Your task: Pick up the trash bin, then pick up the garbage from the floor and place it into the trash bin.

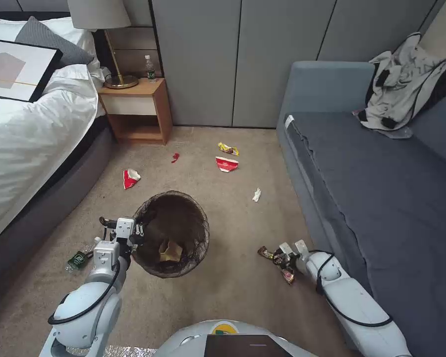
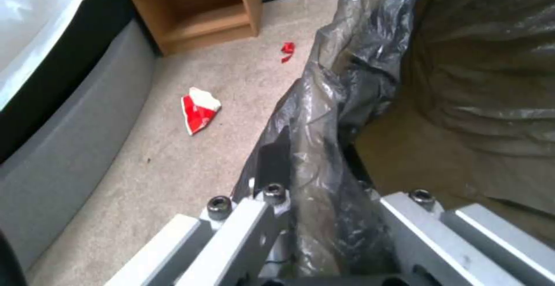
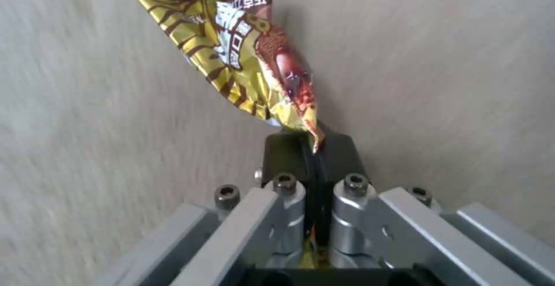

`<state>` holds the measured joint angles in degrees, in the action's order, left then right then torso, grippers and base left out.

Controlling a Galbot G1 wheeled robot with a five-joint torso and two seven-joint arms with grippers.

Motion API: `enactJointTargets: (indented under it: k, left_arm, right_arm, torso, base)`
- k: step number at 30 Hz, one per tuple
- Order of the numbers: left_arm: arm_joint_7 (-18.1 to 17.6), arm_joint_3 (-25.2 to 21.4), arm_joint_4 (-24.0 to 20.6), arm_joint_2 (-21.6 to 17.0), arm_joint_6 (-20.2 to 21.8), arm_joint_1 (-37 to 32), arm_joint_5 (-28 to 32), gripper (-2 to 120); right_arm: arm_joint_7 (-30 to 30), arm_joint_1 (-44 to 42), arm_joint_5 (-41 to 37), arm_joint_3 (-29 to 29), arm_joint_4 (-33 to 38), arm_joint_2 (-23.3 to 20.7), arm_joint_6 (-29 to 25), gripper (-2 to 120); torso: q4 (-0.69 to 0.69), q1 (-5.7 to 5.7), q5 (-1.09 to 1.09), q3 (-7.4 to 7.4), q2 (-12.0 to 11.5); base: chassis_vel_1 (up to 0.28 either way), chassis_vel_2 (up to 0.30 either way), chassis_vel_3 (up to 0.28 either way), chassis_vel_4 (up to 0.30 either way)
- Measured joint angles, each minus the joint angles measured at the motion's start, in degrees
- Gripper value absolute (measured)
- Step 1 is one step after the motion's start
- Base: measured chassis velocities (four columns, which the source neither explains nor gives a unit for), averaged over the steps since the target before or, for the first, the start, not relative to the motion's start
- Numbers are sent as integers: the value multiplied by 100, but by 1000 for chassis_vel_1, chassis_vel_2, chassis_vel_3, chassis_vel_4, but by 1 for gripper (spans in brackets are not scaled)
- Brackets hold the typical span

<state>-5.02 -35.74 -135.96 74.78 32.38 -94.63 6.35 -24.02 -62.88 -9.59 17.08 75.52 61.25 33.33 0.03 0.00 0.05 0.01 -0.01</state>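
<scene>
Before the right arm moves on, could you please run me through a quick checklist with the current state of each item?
1. Right gripper shut on the wrapper: ok.
2. Wrapper off the carpet: cannot tell.
3. Left gripper clamped on the bin rim: ok.
4. Bin mouth open to drop into: ok; a tan paper bag already lies inside.
5. Floor cleared: not ok; a red-and-white carton, yellow wrapper and white wad remain.
</scene>
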Motion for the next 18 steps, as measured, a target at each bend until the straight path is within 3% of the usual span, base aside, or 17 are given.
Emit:
enactJointTargets:
  k: [8, 12, 18]
  left_arm:
    - [7, 37, -50, -24, -3, -13, 6, 2]
    - [15, 76, -56, -33, -3, -5, 6, 2]
    - [18, 106, -57, -48, -2, 10, 6, 2]
  right_arm:
    - [176, -577, -546, 591, 1309, -111, -107, 0]
    - [405, -1013, -1095, 828, 2583, -345, -79, 0]
    - [488, -1128, -1284, 930, 3077, -410, -38, 0]
  torso:
    - [-3, 0, -3, 0, 0]
    - [-5, 0, -6, -1, 0]
    - [-3, 0, -7, -1, 0]
  base:
    - [0, 0, 0, 0]
    - [0, 0, 0, 0]
    - [0, 0, 0, 0]
